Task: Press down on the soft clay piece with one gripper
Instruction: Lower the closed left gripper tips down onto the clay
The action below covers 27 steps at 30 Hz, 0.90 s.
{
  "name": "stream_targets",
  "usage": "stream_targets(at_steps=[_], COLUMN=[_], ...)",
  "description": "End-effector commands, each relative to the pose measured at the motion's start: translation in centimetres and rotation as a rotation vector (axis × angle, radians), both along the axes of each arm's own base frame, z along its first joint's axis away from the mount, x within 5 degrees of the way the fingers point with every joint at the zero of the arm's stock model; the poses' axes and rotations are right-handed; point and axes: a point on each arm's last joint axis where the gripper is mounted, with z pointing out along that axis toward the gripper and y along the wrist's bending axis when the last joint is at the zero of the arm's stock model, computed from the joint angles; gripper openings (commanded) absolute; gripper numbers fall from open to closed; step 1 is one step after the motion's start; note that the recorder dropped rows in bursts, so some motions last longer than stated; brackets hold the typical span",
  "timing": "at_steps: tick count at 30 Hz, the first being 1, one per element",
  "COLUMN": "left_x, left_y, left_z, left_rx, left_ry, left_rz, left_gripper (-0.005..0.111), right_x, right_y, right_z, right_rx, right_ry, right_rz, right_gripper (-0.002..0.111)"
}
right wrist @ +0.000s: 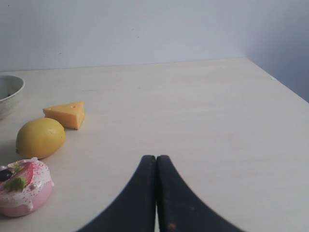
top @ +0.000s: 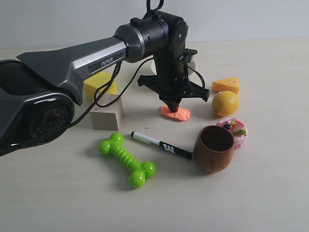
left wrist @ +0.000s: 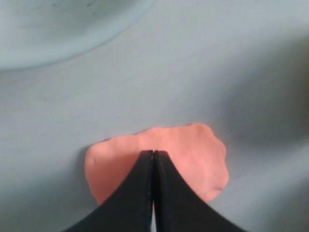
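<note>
Two arms serve this rig, yet the exterior view shows you only the left one, reaching in from the left edge. Farthest left on the pale table [top: 58, 203] sit a yellow foam block [top: 99, 84] and, just in front of it, a pale wooden cube [top: 106, 115]. A bright green rubber bone toy [top: 127, 159] lies nearer the camera, then a black-and-white marker pen [top: 161, 145]. At the middle, the left gripper [top: 172, 106] points straight down, its jaws pressed together and holding nothing. Its tip meets the soft clay piece [top: 177, 114], a flat salmon-orange lump lying on the table between the wooden cube and a yellow lemon-like ball [top: 225, 103]. The left wrist view puts the tip inside the lump's outline; how deep it has sunk you cannot tell. Further right stand a brown wooden cup [top: 215, 147], an orange cheese-shaped wedge [top: 226, 85] and a pink patterned round disc [top: 236, 129]. The right gripper [right wrist: 156, 157], seen only in its own wrist view, hangs over bare table with jaws likewise closed on nothing. Likely troubles for you: soft clay may cling to the joined fingertips and lift off when you withdraw; pushing too far would drive the rigid tips through to the hard tabletop and load the arm; any sideways drift would smear the lump or drag it toward the ball.
</note>
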Motion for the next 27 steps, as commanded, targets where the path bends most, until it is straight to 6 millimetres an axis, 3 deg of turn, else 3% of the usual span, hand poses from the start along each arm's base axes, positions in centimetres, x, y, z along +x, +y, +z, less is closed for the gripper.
stream_targets(at_steps=[1,12,21,27], left_x=[-1.1,-2.1,-2.1,-1.6], left_y=[-0.5,0.2,0.2,0.3], left_z=[-4.0,-8.2,-7.9,-5.8], left_rx=[0.014,0.077,0.075,0.081], left_ry=[0.099,0.195,0.185,0.123], left_rz=[0.002,0.011,-0.021,-0.036], left_gripper=[0.0,0.0,0.0,0.0], right_x=[0.0,0.0,0.0,0.0], right_y=[0.0,0.0,0.0,0.0], right_z=[-0.1,-0.1,-0.1,-0.1], right_rx=[-0.005,-0.005,-0.005,-0.005], right_ry=[-0.004,-0.004,-0.004,-0.004], right_rz=[-0.001,-0.001,-0.001,-0.001], right_gripper=[0.0,0.0,0.0,0.0])
